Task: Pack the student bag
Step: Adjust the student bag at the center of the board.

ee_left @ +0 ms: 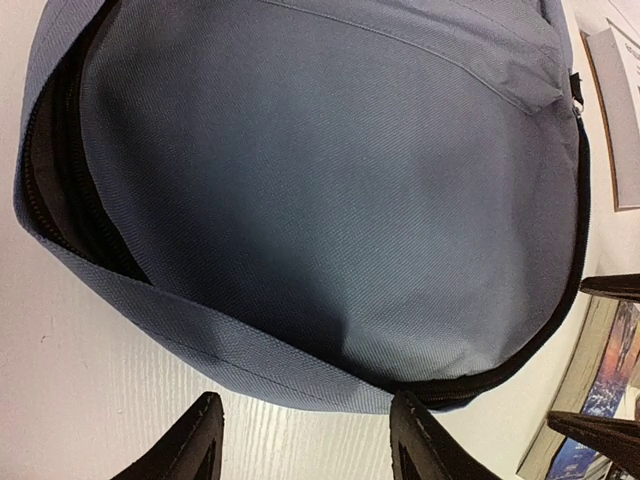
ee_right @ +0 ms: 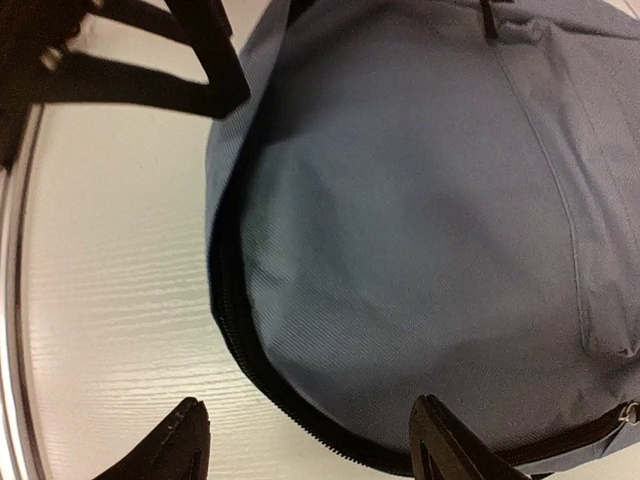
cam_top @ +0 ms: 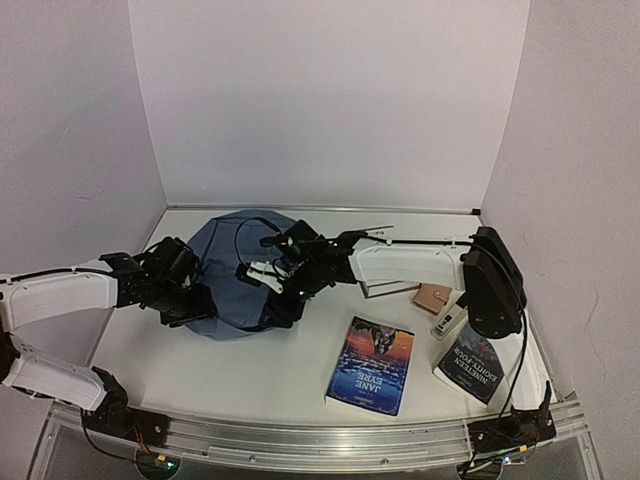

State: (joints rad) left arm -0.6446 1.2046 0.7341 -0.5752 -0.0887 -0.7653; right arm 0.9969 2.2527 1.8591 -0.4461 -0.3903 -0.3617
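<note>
Thing: student bag [cam_top: 228, 268], a soft slate-blue fabric backpack.
Shape: rounded dome, with the top panel smooth and slightly puffed.
Pose: lying flat on the white bench [cam_top: 250, 372].
Place: left of the middle, towards the back wall.
Zipper [ee_left: 62, 190]: dark, gaping along one edge, dark inside.
Straps [ee_right: 150, 78]: not clearly in view.

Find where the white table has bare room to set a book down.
Bare: the near-left stretch of table, bordered by the slate-blue fabric backpack, the metal front rail and the blue Jane Eyre paperback; the far-right corner behind the right arm. Crowded: the right side, around the dark Nineteen Eighty-Four paperback and a small tan case.
</note>
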